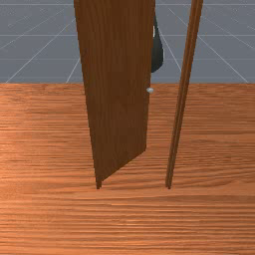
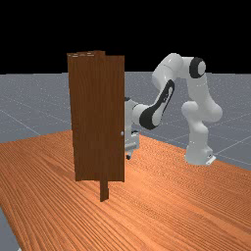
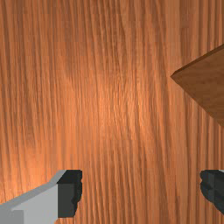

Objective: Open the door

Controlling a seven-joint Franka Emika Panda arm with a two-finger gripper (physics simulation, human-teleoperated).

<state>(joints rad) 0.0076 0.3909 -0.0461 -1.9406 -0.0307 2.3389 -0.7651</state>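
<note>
The gripper [image 2: 130, 150] stands wide open, with only tabletop [image 3: 109, 109] in the wrist view's gap between its fingers [image 3: 70, 192]. In the wrist view, a pointed corner of darker wood [image 3: 201, 81] lies beyond the fingers, apart from both, its edges spreading away from the tip. In the far view the gripper hangs above the table, close beside the door's knob edge as seen there; whether any part of the hand touches the door, I cannot tell.

The door [image 1: 117, 84] is upright and partly open. In the front view its bottom edge slants back from the foot of one post [image 1: 99, 185] toward the arm's side, and its free edge stands well off the other post [image 1: 184, 94]. That leaves a tall gap between edge and post, narrower at the back of the slant than the full doorway. The small round knob [image 1: 150, 90] sits on the free edge, and the dark part of the arm [image 1: 157, 55] shows in the gap just past that edge, above the knob.

In the far view the arm reaches from its base [image 2: 198, 152], at the far view's right, over open tabletop to the door, which hides part of the hand.
</note>
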